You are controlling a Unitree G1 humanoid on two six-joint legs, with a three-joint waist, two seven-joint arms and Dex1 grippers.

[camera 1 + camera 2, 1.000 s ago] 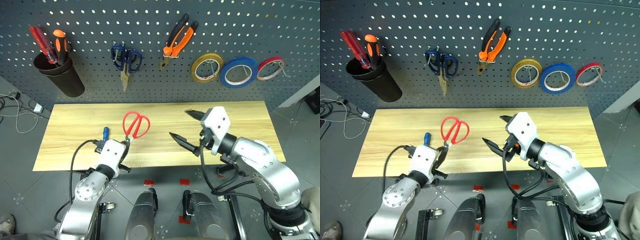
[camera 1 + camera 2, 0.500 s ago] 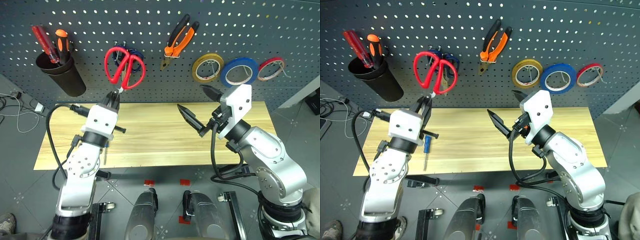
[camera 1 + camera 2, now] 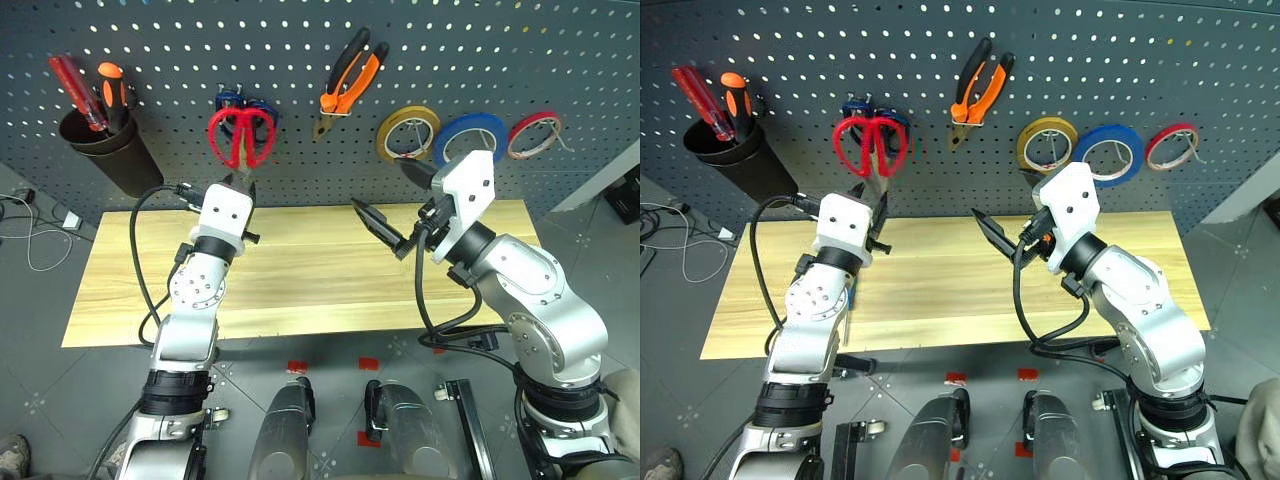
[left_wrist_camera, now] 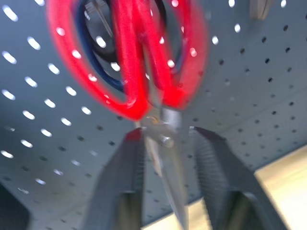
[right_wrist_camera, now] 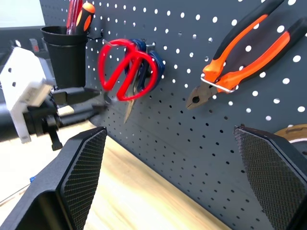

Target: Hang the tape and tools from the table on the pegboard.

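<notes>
Red-handled scissors (image 3: 240, 138): up on the pegboard (image 3: 300, 100), handle loops over the hook that already carries the blue-handled scissors (image 5: 152, 67), blades pointing down.
Left gripper (image 4: 165, 143): at the scissor blades, just under the handles. Fingers (image 4: 125, 163) stand slightly apart, one either side of the blade; whether they are gripping it or have let go I cannot tell.
Right gripper (image 3: 385, 200): held above the table (image 3: 300, 260), fingers spread wide, nothing between them.
Pliers (image 3: 345, 80): orange-and-black handles, hung on a hook. Done.
Blue tape (image 3: 468, 138): on its hook, between the yellow tape ring (image 3: 408, 133) and the thin red tape ring (image 3: 534, 133). Done.
Blue-handled screwdriver (image 3: 847, 310): lying on the table by the left arm, mostly hidden behind it. Not hung.
Black cup (image 3: 100, 150): on the board, holding the red and orange-handled screwdrivers (image 3: 95, 85).
Progress: tape and pliers finished; scissors look seated on the hook, release likely under way. Judged remaining: free the left gripper, then fetch and hang the screwdriver.
</notes>
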